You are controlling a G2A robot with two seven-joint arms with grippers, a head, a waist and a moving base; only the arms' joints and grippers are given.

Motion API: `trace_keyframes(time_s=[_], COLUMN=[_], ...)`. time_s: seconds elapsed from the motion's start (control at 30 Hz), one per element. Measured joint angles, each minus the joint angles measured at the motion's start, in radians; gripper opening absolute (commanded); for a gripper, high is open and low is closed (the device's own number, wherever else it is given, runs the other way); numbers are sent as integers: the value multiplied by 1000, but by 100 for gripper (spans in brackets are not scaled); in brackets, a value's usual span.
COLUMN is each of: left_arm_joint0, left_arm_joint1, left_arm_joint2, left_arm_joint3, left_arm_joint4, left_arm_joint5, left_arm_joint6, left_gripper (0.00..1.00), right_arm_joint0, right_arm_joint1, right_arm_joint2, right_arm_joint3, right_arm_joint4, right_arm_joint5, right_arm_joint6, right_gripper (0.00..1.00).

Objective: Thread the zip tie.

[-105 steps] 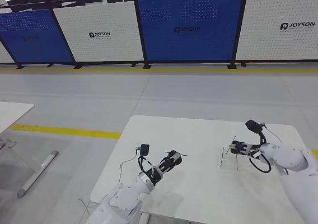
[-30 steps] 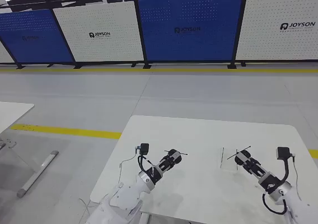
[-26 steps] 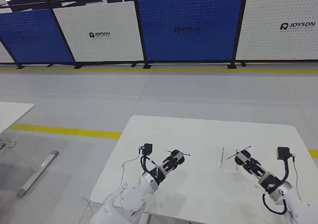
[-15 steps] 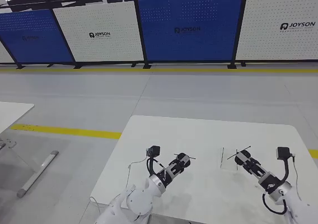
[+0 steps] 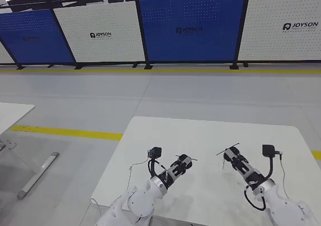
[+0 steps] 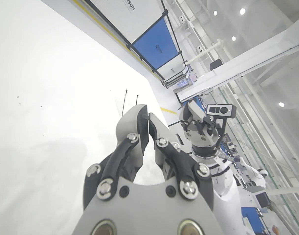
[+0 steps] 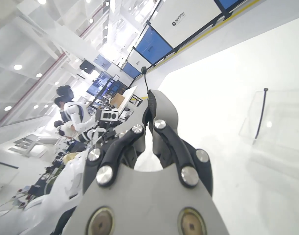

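Left jaws pinch zip tie (image 6: 144, 115); right jaws pinch second tie (image 7: 145, 80); logo-printed panels (image 5: 101, 34) behind.

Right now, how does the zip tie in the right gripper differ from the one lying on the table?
The held zip tie is pinched in the shut right gripper, off the table; the lying zip tie rests loose on a clear plastic piece. The held one sticks out on both sides of the jaws; the lying one shows its whole length. Both are thin and black.
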Motion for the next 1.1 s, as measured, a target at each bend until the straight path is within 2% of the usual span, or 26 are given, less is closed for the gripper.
trace_keyframes(time_s=[0.1, 0.43, 0.53, 0.63, 0.7, 0.93, 1.03, 1.1], left_arm_joint0=[0, 0, 0, 0, 0, 0, -4, -5], left_arm_joint1=[0, 0, 0, 0, 0, 0, -3, -4], left_arm_joint2=[0, 0, 0, 0, 0, 0, 3, 12], left_arm_joint3=[0, 0, 0, 0, 0, 0, 3, 4], left_arm_joint4=[0, 0, 0, 0, 0, -1, 15, 24], left_arm_joint5=[0, 0, 0, 0, 0, 0, 3, 1], left_arm_joint6=[0, 0, 0, 0, 0, 1, 36, 33], left_gripper=[0, 0, 0, 0, 0, 0, 0, 0], right_arm_joint0=[15, 15, 4, -14, -20, -20, -20, -20], right_arm_joint1=[-10, -9, -13, -27, -39, -41, -41, -41], right_arm_joint2=[-55, -52, -57, -100, -149, -161, -162, -162], right_arm_joint3=[18, 17, 13, 18, 31, 34, 34, 34], right_arm_joint4=[-1, 7, 0, -3, -51, -65, -65, -65], right_arm_joint5=[11, 9, 19, 38, 64, 67, 67, 67], right_arm_joint6=[-14, -8, -61, -172, -248, -258, -258, -258], right_gripper=[0, 0, 0, 0, 0, 0, 0, 0])
